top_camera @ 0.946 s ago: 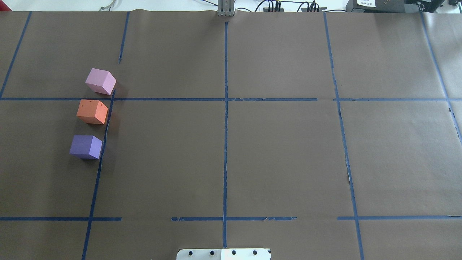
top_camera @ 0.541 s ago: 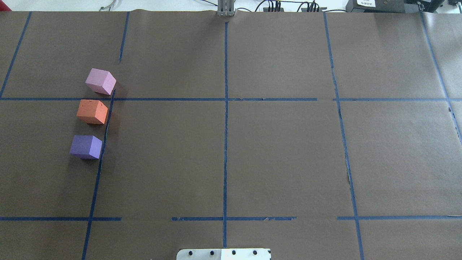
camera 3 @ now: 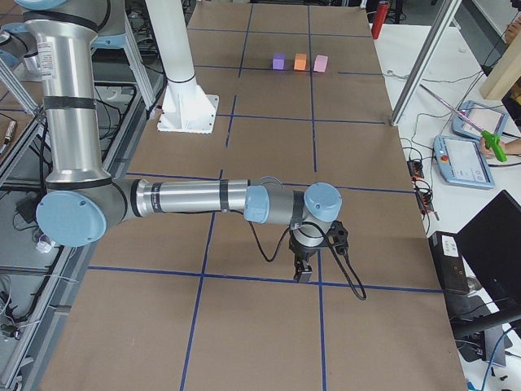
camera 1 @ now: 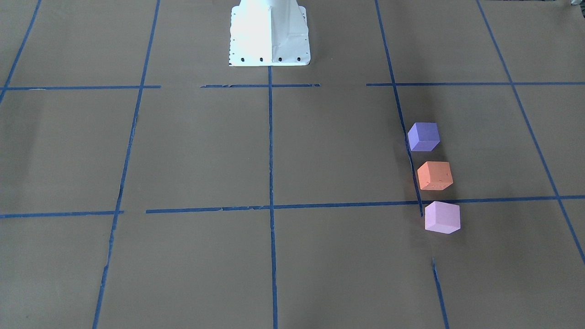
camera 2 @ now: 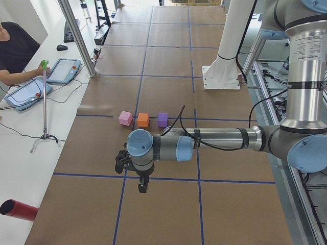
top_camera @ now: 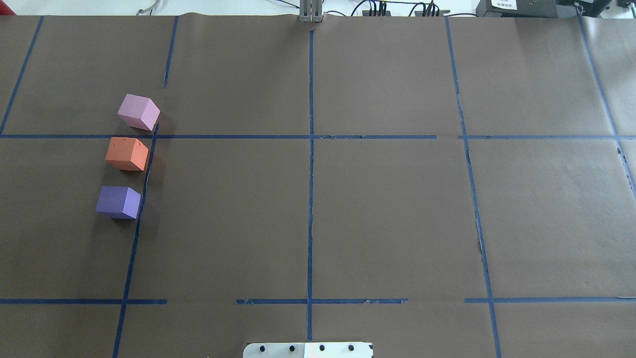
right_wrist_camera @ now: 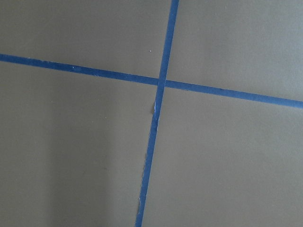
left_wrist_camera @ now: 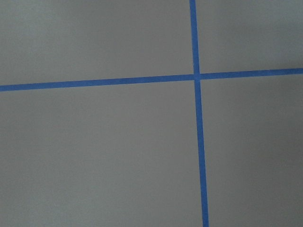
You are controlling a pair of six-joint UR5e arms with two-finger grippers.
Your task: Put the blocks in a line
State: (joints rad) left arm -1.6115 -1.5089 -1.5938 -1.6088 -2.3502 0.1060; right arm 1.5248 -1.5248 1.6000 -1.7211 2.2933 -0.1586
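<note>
Three blocks stand in a line on the brown paper at the table's left side, apart from each other. The pink-lilac block (top_camera: 139, 112) is farthest from the robot, the orange block (top_camera: 127, 154) in the middle, the violet-blue block (top_camera: 118, 202) nearest. They also show in the front view: pink-lilac (camera 1: 442, 217), orange (camera 1: 434, 175), violet-blue (camera 1: 423, 136). My left gripper (camera 2: 141, 186) hangs over bare paper, well away from the blocks. My right gripper (camera 3: 303, 275) hangs over bare paper. I cannot tell whether either is open or shut. Both wrist views show only paper and tape.
Blue tape lines (top_camera: 310, 174) form a grid on the brown paper. The robot's white base (camera 1: 269, 34) stands at the table's near-robot edge. An operator (camera 2: 13, 48) with tablets sits beside the table. A red cylinder (camera 2: 18, 210) lies at the table's left end.
</note>
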